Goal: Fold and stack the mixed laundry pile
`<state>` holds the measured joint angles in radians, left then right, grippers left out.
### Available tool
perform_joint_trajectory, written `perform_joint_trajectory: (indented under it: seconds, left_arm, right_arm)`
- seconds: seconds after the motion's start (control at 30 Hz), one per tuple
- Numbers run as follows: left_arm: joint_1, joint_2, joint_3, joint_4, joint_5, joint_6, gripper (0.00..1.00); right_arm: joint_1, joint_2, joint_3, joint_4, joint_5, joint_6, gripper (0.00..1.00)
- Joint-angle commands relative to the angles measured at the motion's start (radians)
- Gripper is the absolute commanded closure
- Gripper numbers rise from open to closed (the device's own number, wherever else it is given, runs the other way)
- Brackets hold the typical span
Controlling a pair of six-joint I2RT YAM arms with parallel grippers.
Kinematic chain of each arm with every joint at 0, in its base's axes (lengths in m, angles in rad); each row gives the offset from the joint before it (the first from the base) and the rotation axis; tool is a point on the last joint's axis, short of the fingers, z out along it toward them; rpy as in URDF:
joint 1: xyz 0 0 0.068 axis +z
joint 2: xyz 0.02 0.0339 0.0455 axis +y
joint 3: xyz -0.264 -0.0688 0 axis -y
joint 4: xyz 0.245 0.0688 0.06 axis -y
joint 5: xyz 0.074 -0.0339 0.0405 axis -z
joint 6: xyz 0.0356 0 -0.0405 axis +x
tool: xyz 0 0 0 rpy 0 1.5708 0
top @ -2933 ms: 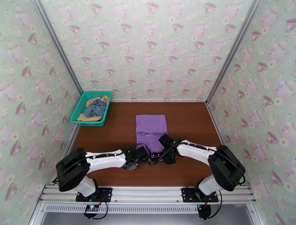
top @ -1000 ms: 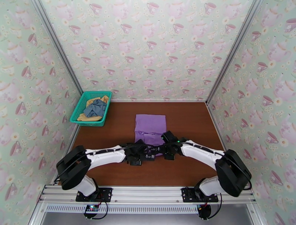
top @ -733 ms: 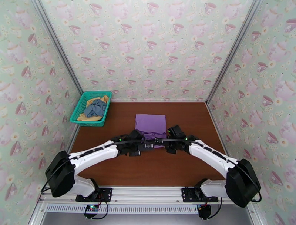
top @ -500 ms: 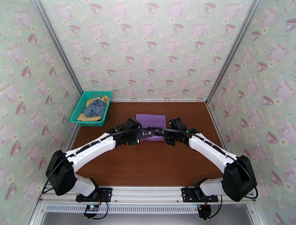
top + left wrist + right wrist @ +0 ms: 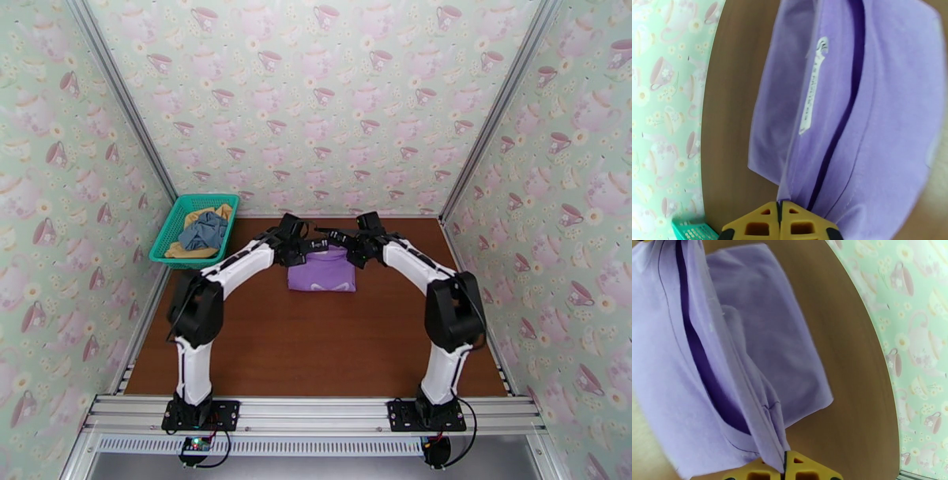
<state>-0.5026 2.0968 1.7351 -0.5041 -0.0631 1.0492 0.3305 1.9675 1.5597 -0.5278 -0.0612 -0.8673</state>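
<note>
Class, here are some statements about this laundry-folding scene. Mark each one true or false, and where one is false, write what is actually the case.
1. The left gripper and right gripper are both shut on the purple T-shirt. True.
2. The teal basket sits at the far left corner of the table. True.
3. The basket is empty. False: the grey-blue piece and the mustard-yellow piece lie in it.
4. The T-shirt lies spread out flat at the table's near edge. False: it is folded over in the far half, one edge pinched by the grippers.
</note>
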Motion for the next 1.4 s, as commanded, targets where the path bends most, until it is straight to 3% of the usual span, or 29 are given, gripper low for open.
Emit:
perform_joint_trajectory:
  seconds: [0.0,0.33,0.5,0.57,0.8,0.9,1.0,1.03,1.07,1.17,1.27,1.33,1.37]
  left_arm:
    - [0.024,0.088,0.093,0.006,-0.012,0.058,1.00]
    - [0.056,0.272,0.244,0.039,-0.039,0.098,0.98]
    - [0.066,0.308,0.267,0.076,-0.069,0.062,0.70]
    - [0.069,0.303,0.277,0.100,-0.086,0.018,0.61]
    - [0.069,0.071,0.090,0.447,-0.203,-0.156,0.23]
    - [0.057,-0.068,0.020,0.515,-0.329,-0.303,0.00]
    - [0.030,-0.181,0.041,0.320,-0.495,-0.549,0.00]
    - [0.024,-0.209,0.077,0.168,-0.485,-0.655,0.00]
    - [0.023,-0.232,0.107,0.001,-0.435,-0.770,0.00]
    - [0.022,-0.299,0.036,-0.253,-0.226,-1.048,0.01]
    - [-0.008,-0.415,-0.230,-0.173,-0.060,-1.234,0.11]
    - [-0.062,-0.507,-0.389,-0.069,-0.042,-1.288,0.11]
    - [-0.089,-0.547,-0.444,-0.040,-0.054,-1.307,0.10]
  right_arm:
    - [-0.024,0.070,0.077,0.014,0.062,0.020,1.00]
    - [-0.033,0.252,0.183,0.089,0.082,0.061,0.99]
    - [-0.043,0.255,0.175,0.183,0.102,0.162,0.52]
    - [-0.054,0.233,0.173,0.209,0.100,0.240,0.41]
    - [-0.122,-0.037,0.063,0.268,-0.013,0.498,0.33]
    - [-0.128,-0.155,0.050,0.160,-0.024,0.617,0.32]
    - [-0.127,-0.170,0.151,-0.152,-0.155,0.740,0.30]
    - [-0.120,-0.167,0.162,-0.239,-0.225,0.751,0.21]
    - [-0.105,-0.174,0.140,-0.287,-0.262,0.765,0.00]
    - [-0.028,-0.245,-0.044,-0.233,-0.217,0.836,0.00]
    - [0.035,-0.336,-0.230,-0.140,-0.160,0.951,0.00]
    - [0.084,-0.438,-0.311,-0.112,-0.060,1.004,0.00]
    - [0.113,-0.496,-0.338,-0.128,0.049,1.030,0.00]
